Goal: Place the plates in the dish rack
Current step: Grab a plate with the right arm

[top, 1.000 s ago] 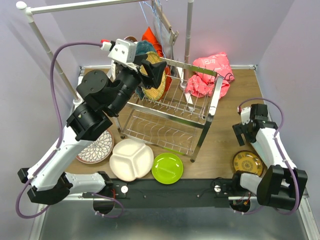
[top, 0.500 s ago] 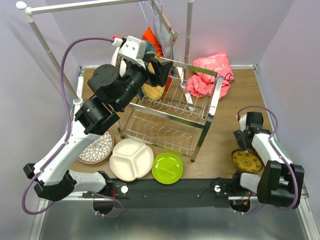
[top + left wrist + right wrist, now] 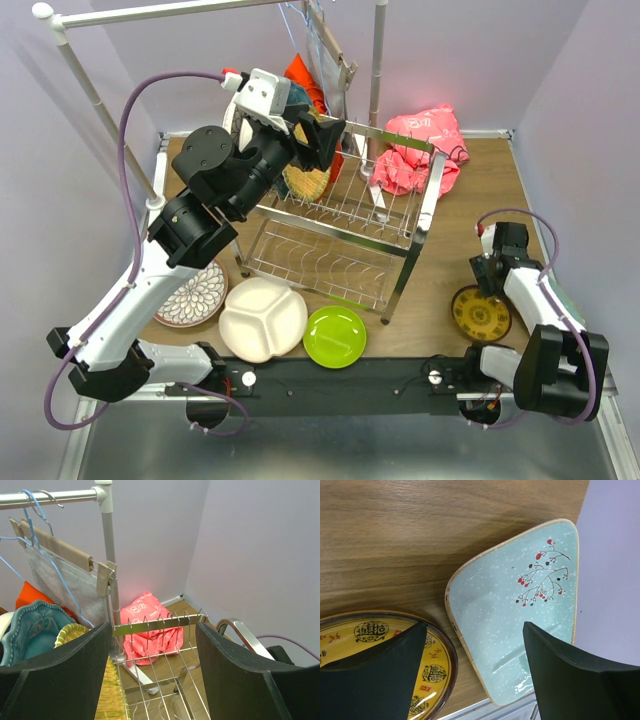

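Note:
The dish rack point(image 3: 345, 225) stands mid-table, with a yellow woven plate point(image 3: 303, 181) and a teal plate point(image 3: 27, 630) upright at its left end. My left gripper point(image 3: 322, 140) hovers open above that end, and its wrist view looks through the empty jaws point(image 3: 152, 630) along the top tines. A floral plate point(image 3: 190, 295), a white divided plate point(image 3: 262, 318) and a lime green plate point(image 3: 335, 336) lie at the front. On the right, my right gripper point(image 3: 489, 277) hangs open and empty over the gap between a yellow patterned plate point(image 3: 380, 645) and a pale aqua plate point(image 3: 520, 615).
A pink cloth point(image 3: 415, 150) lies behind the rack's right end. A white-poled clothes rail point(image 3: 80, 70) with hangers and a grey cloth point(image 3: 60, 575) crosses the back. The purple wall stands close beside the aqua plate on the right.
The left arm shifted slightly right over the rack's top, then held still. The right gripper came down and in toward the yellow patterned plate, which now sits a little further left.

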You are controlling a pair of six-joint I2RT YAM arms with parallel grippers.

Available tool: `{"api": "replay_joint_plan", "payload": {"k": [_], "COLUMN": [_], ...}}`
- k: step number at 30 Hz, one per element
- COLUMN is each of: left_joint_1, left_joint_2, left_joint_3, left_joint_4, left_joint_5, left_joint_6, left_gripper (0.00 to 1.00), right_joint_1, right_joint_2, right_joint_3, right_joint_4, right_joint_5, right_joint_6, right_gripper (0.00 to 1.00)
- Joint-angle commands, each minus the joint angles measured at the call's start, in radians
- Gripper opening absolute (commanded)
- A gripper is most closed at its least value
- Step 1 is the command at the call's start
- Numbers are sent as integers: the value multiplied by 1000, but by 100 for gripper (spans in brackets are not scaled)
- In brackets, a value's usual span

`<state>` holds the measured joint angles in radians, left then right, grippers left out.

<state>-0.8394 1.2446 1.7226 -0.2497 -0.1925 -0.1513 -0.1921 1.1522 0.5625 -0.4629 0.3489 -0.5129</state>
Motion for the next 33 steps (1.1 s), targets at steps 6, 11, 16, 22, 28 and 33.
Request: {"api": "replay_joint_plan", "payload": {"k": [6,11,16,22,28,33], "left_joint_1": [10,13,14,17,22,23], "left_joint_2": [1,4,12,9,15,12], "left_joint_3": [20,23,29,23,28,28], "left_joint_4": [-2,-5,-6,-7,-8,-8], "left_joint_5": [30,33,39,41,48,50], "left_joint_6": [-13,-14,-14,-13,-13,-14], "left_gripper": [77,77,77,77,77,77], "right_joint_1": [-6,-6,-7,-7,-6,-7], "right_joint_2": [-42,-37,-6,12,61,87], "right_joint_3": [68,122,108,24,-16,-27], "right_joint_4": [-28,-85,-54,41,113,150], "right_joint_5": [-20,-90,-71,-13,13,24], "right_joint_6": [43,86,82,57,60,53], "right_gripper": [86,86,87,86,81,78]}}
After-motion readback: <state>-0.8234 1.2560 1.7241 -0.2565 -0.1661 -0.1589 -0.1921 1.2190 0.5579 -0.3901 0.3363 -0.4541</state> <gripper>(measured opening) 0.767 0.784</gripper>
